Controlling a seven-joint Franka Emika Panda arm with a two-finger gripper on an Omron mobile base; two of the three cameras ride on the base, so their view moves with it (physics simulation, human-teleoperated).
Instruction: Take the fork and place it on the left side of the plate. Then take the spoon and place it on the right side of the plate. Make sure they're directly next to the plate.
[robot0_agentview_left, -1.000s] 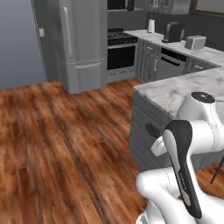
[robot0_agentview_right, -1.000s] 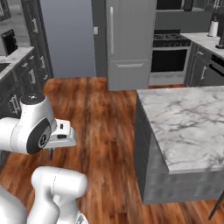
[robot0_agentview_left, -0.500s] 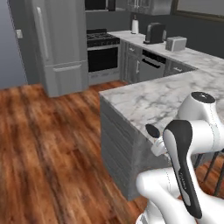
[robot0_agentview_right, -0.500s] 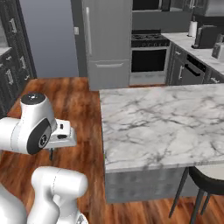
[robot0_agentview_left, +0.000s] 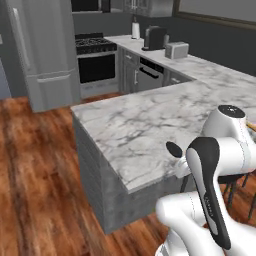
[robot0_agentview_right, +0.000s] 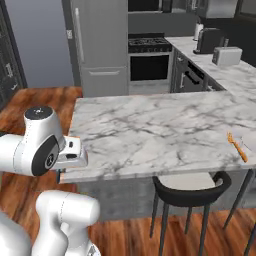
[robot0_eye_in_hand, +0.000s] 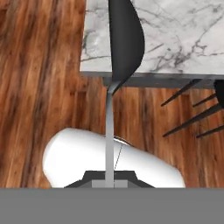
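Swung round with the base onto white marble counter (robot0_agentview_right: 150, 130) | hand (robot0_eye_in_hand: 109, 178) clamped on dark grey metal spoon (robot0_eye_in_hand: 125, 39), bowl pointing away | pale round flat plate (robot0_agentview_right: 250, 141) well off to the right, just beyond slim orange fork (robot0_agentview_right: 237, 147)

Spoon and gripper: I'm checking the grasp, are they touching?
Touching. The hand view shows the thin handle of the spoon running straight down into the shut gripper, pinched between its dark fingertips.
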